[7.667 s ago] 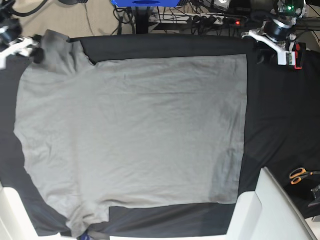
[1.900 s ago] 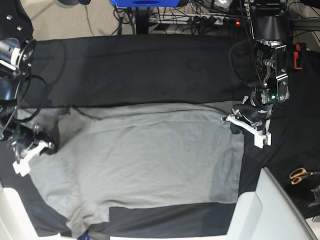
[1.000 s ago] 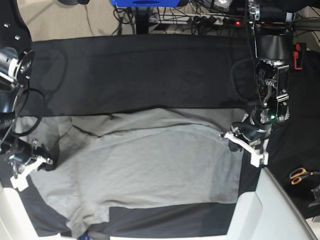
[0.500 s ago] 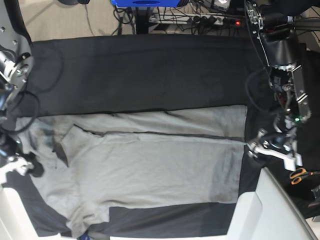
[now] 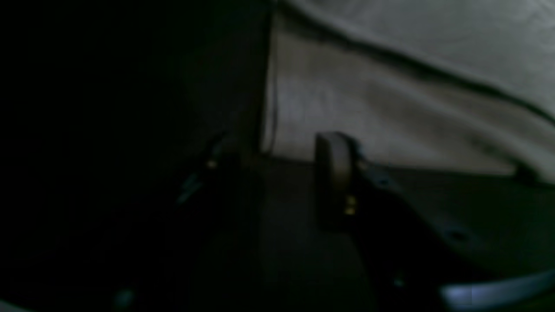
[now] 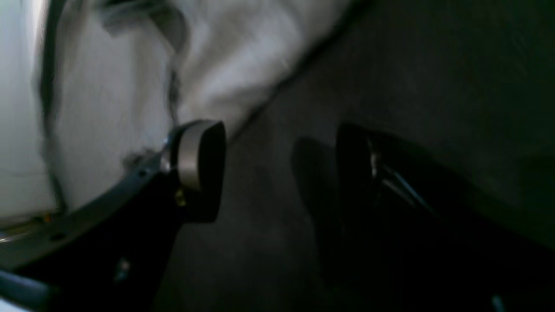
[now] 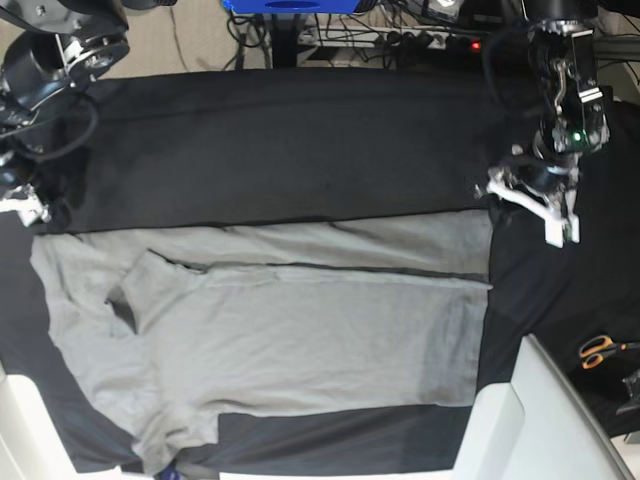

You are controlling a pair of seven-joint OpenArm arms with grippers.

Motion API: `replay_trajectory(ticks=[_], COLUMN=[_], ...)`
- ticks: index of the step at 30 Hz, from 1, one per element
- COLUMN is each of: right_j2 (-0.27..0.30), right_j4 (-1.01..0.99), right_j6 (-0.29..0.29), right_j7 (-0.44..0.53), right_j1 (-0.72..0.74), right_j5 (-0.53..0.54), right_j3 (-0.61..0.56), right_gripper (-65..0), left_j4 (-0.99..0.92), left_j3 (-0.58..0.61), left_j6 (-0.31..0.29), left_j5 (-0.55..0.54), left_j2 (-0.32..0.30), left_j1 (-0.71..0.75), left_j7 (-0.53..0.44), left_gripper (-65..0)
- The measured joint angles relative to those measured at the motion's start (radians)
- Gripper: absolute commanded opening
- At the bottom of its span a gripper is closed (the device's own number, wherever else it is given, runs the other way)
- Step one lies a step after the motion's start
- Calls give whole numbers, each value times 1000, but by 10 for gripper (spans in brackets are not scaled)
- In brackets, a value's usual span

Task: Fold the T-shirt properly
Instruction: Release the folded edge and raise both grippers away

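My T-shirt (image 7: pixel 280 330) lies flat on the black cloth (image 7: pixel 300 140) that covers the table, filling the near half of the scene, with its far edge folded toward me so a long strip of grey overlaps the body along a dark crease running left to right. One sleeve sits folded in at the left, and another hangs toward the near left corner. My left tool (image 7: pixel 535 200) hovers above the black cloth just past the far right corner of the shirt; in its own wrist view one finger (image 5: pixel 334 173) shows clearly against the grey fabric while the other side is lost in darkness, so I cannot tell how far apart its jaws stand, and nothing shows as held. My right tool (image 6: pixel 277 169) is at the far left edge of the table, beside the shirt's left corner; its jaws stand wide apart with only bare cloth between them, gripping nothing. A pair of orange-handled scissors (image 7: pixel 600 351) lies at the right.
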Motion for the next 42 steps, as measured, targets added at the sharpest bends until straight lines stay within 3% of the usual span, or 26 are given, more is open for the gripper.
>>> replay_trajectory(ticks=[4,9,11,18,22,30,35,42], right_j2=[26,82,85,122,132,209,208,193], right_j4=[-157,-329,-361,-436,-472,-631,-641,-644], right_j6=[7,34,34,35,25,17,-1,-6], right_j7=[58,147,195,231,308,412,418,410], right_j1=[14,29,42,77,93,136,148,167], right_j5=[5,52,55,42,26,19,13,3], right_j3=[-2,0,0,0,-6,-7,-36,-112], right_gripper=[-275,-239,-212,-210,-210,-215,-330,-405], left_j4=[-6,-54,-64,-70,-70,-70,-69,-69], left_j3=[0,-10,-9,-7,-7,-7,-7,-7], left_j6=[-10,5,2,0,-3,-3,-3,-3], left_j5=[-4,0,-1,-1,-1,-2,-2,-2], left_j2=[46,49,58,60,60,60,60,60], left_j1=[53,68,68,92,87,90,87,85], left_j7=[10,7,6,5,0,0,1,1], left_gripper=[-485,-487,-487,-487,-487,-487,-487,-487])
